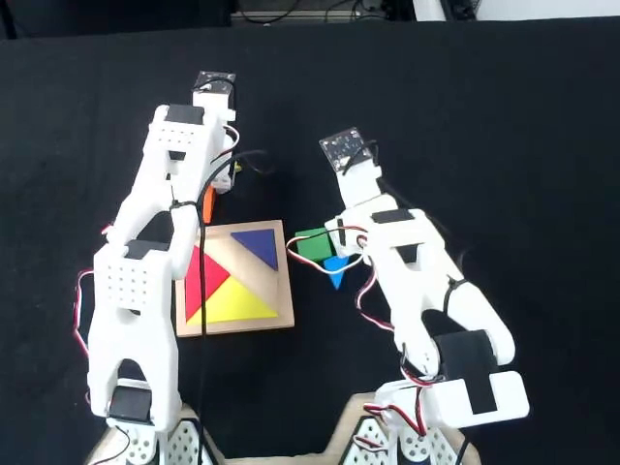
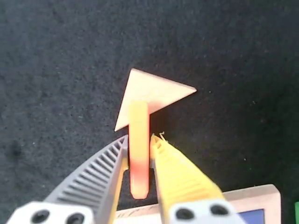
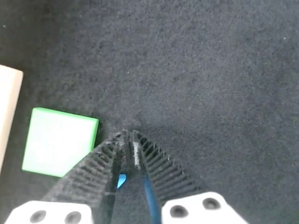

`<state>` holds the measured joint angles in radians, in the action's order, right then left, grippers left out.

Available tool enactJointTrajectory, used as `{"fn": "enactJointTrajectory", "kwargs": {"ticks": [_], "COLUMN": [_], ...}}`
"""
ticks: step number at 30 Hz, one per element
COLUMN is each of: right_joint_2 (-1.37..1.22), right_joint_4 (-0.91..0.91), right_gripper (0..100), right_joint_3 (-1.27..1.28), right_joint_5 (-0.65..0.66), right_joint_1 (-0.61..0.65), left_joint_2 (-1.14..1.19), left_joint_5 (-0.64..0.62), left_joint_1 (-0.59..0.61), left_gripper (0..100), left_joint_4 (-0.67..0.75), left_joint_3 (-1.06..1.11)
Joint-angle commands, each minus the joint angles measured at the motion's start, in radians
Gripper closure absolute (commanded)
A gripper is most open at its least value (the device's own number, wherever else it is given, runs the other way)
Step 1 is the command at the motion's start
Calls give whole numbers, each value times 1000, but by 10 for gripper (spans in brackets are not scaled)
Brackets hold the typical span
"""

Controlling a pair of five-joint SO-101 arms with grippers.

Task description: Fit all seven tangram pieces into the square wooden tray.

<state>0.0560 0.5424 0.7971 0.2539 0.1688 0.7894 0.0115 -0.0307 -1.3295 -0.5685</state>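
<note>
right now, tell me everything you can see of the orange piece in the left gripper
The orange piece is flat and matte, seen along one narrow edge. The left gripper is shut on it, with that edge clamped between its grey and yellow fingers. The piece sits over the black cloth, just past a corner of the wooden tray. Whether it touches the cloth is unclear.

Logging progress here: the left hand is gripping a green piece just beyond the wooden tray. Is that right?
Not quite. The left wrist view shows the piece in the left hand is orange, not green. The rest holds: it is gripped just beyond the wooden tray.
</note>
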Motion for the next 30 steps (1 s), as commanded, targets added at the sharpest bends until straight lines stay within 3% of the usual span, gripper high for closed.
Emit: {"fn": "enactJointTrajectory", "kwargs": {"ticks": [1,7,12,16,23,30], "right_joint_2": [5,5,13,15,16,16], "right_joint_4": [3,3,3,3,-3,-5], "right_gripper": [987,987,987,987,987,987], "right_joint_3": [-51,-51,-51,-59,-74,-74], "right_joint_5": [12,12,2,-72,-81,-81], "right_joint_1": [14,11,-21,-74,-143,-141], "left_joint_2": [-43,-74,-126,-155,-187,-520], "left_joint_5": [-12,-14,-91,-232,-341,-354], "left_joint_1": [13,8,15,2,-8,-168], "left_gripper": [957,973,973,973,973,971], "left_joint_4": [-32,-192,-341,-431,-434,-430], "left_joint_3": [-61,-151,-351,-481,-306,-36]}}
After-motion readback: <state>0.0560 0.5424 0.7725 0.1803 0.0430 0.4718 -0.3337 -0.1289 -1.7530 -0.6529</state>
